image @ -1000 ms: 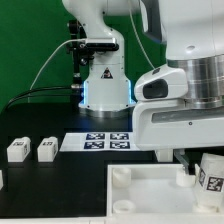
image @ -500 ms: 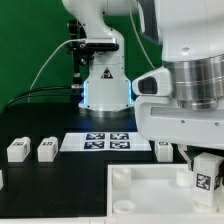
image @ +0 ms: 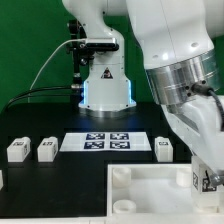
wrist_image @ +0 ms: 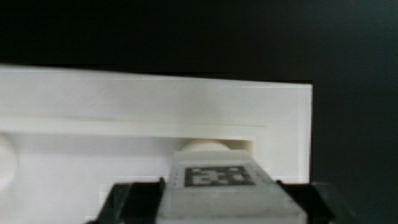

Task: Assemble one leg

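Lower right in the exterior view, the stubby white tagged plastic leg [image: 204,180] is clamped in the gripper [wrist_image: 215,203], standing in the round socket [wrist_image: 210,147] of the white panel [image: 150,196], being screwed in.

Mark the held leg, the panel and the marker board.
held leg [wrist_image: 217,178]: wrist view, its tagged face.
panel [image: 150,200]: exterior view, bare top surface.
marker board [image: 107,141]: exterior view, centre between its tags.
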You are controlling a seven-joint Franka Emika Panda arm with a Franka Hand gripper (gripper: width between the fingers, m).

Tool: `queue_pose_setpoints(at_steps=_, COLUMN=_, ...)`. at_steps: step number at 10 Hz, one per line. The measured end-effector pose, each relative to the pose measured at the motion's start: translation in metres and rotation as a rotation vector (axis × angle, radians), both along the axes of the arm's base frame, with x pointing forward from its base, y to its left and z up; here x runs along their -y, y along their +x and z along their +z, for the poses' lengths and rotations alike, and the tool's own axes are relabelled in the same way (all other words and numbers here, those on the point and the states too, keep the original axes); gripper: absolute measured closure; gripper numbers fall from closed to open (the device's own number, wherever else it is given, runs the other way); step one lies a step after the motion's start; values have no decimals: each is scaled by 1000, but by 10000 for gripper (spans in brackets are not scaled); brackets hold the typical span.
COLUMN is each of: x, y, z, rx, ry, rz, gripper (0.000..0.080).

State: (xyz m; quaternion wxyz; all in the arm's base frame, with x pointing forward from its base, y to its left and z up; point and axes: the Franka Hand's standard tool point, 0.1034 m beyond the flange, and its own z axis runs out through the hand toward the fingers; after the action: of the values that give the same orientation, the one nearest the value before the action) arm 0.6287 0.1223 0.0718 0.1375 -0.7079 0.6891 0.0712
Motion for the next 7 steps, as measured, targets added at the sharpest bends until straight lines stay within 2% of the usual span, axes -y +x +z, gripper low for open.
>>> queue_pose_setpoints(at_steps=2, x=0, y=0, z=-1, rx=18, ry=-6, rz=63, gripper=503)
queue_pose_setpoints(at_steps=3, x=-1, y=-1, z=-1, rx=18, ry=-7, rz=68, gripper=321)
queue_pose_setpoints(at_steps=4, x=-5, y=-2, z=-1, rx=34, ry=-16, rz=141, gripper=209)
queue_pose_setpoints(at_steps=5, x=-8, y=-7, z=-1, rx=42, ry=-45, rz=338, gripper=209)
queue_pose_setpoints(at_steps=6, x=-12, y=-8, z=3, rx=45, ry=-85, rz=515, gripper=160)
queue_pose_setpoints(at_steps=7, x=-13, y=-3, z=3, rx=103, ry=-107, rz=603, gripper=152)
